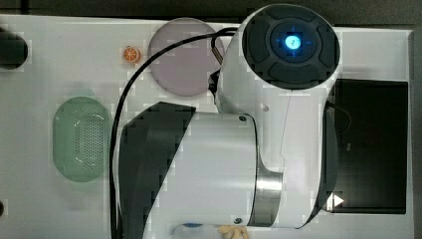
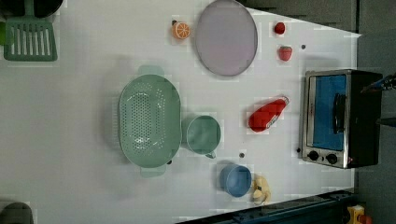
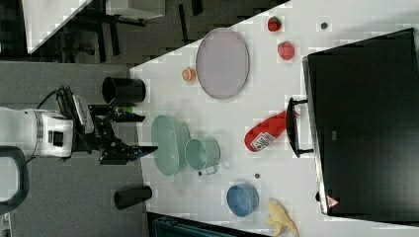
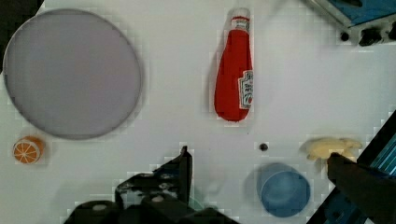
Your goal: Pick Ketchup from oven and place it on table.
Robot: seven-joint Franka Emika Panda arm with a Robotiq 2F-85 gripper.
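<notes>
Label text is too small to read on the red plastic ketchup bottle with white cap (image 2: 267, 115). It lies flat on the dotted white table (image 2: 70, 116), just beside the silver-framed toaster oven (image 2: 340, 118). The black gripper (image 3: 144, 132) hangs wide open, empty.

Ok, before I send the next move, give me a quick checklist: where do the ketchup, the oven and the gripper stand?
1. Ketchup bottle out of the oven: ok, it lies on its side on the table, in front of the oven door.
2. Oven door shut: ok.
3. Gripper empty: ok, open, holding nothing.
4. Gripper clear of the tableware: ok, it hangs high above the table.
5. Ketchup bottle free of neighbours: ok, apart from the oven.
</notes>
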